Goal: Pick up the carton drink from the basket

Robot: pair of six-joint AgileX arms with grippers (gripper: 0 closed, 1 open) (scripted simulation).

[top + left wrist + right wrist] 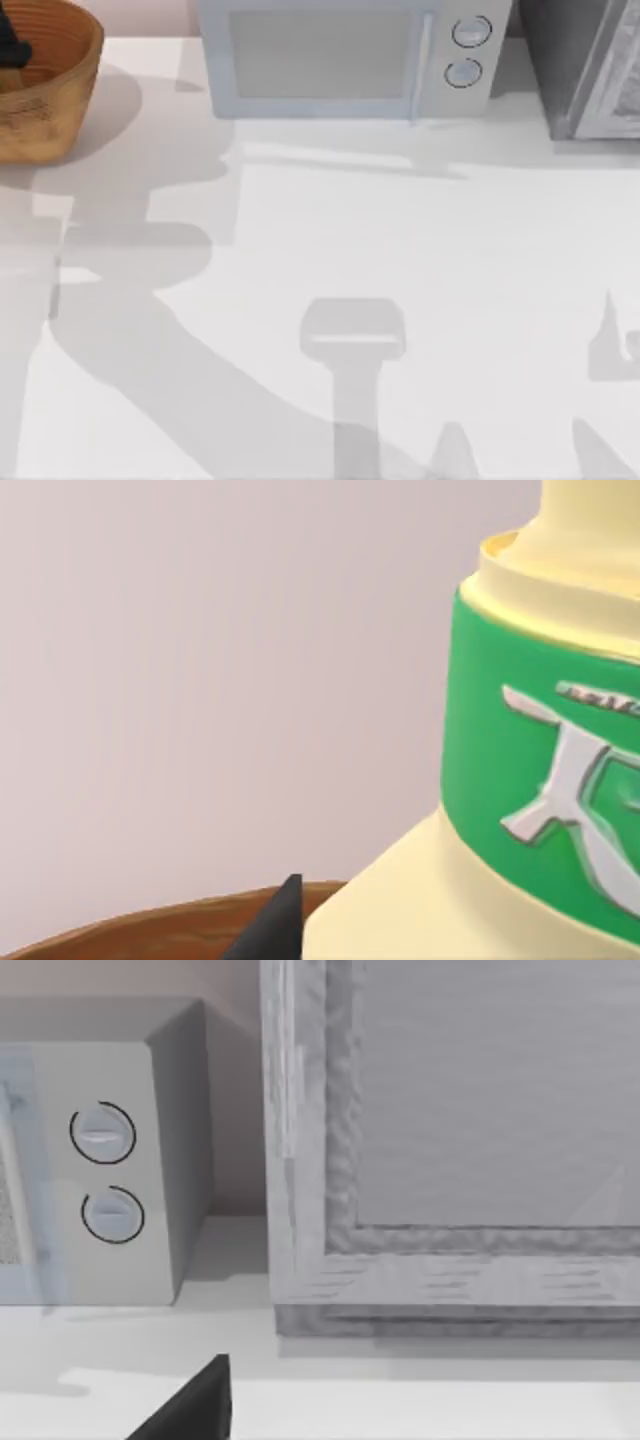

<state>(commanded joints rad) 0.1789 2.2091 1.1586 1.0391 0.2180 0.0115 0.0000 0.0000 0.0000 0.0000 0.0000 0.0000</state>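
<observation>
Two arms on the rig, only the left one working. Left gripper [10, 45] is a dark shape inside the basket [60, 100] at the table's [400, 250] far left corner, so it sits low over the contents for a grasp.

Left wrist view: the carton [520, 780] is very close, pale yellow body with a green band and white lettering, standing above the brown basket rim [150, 925]. One black fingertip [270, 930] sits right beside the carton's base. Judgement: the fingers are likely straddling or closing on the carton, but only one shows and no contact is visible. Cannot tell whether the left gripper is released or clenched.

Carton appears upright, top tapering out of frame. Whether it rests on the basket floor or is already raised, cannot tell.

Right arm is parked at the right; its wrist view faces the microwave [100, 1160] and a grey cabinet [450, 1160], one dark finger [195, 1405] at the edge. Its state: cannot tell.

Risk: a smooth, round-sided carton may slip if gripped off-centre.
</observation>
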